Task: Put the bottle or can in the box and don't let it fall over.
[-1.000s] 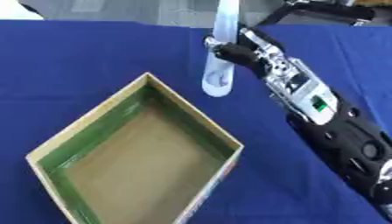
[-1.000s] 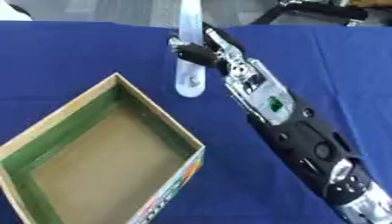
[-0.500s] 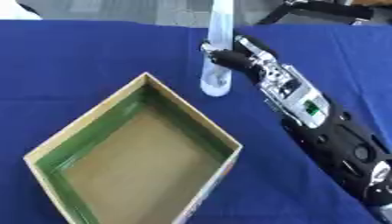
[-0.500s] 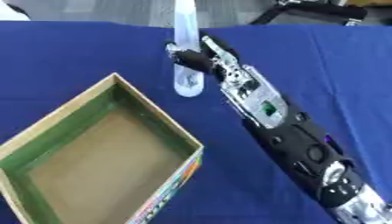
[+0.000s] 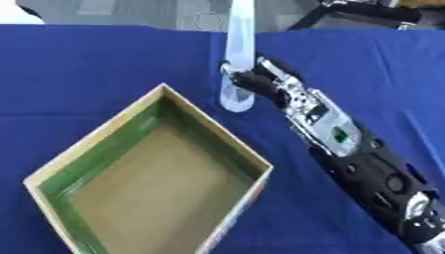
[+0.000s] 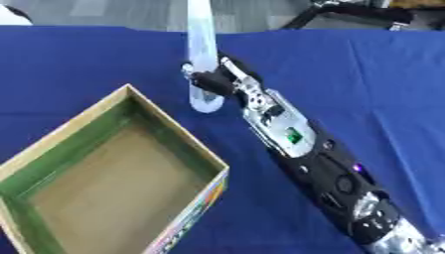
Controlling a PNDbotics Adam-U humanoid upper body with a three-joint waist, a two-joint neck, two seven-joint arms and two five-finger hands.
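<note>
Right hand [image 5: 252,82] curled round bottle [image 5: 237,59] | bottle upright, lifted, base just beyond box [image 5: 213,124] far corner | since 1 s ago it has come lower | not yet over the opening | left hand unseen

Blue cloth [image 5: 104,64] covers the whole table, smooth, with a faint crease line running across it at mid-left. Beyond the cloth's far edge, grey floor [image 5: 130,10] shows along the top. A black frame or stand [image 5: 365,10] of angled bars sits at the upper right past the table edge; what it belongs to is unclear. A small white patch [image 5: 17,12] shows at the top left corner, too little visible to identify.
</note>
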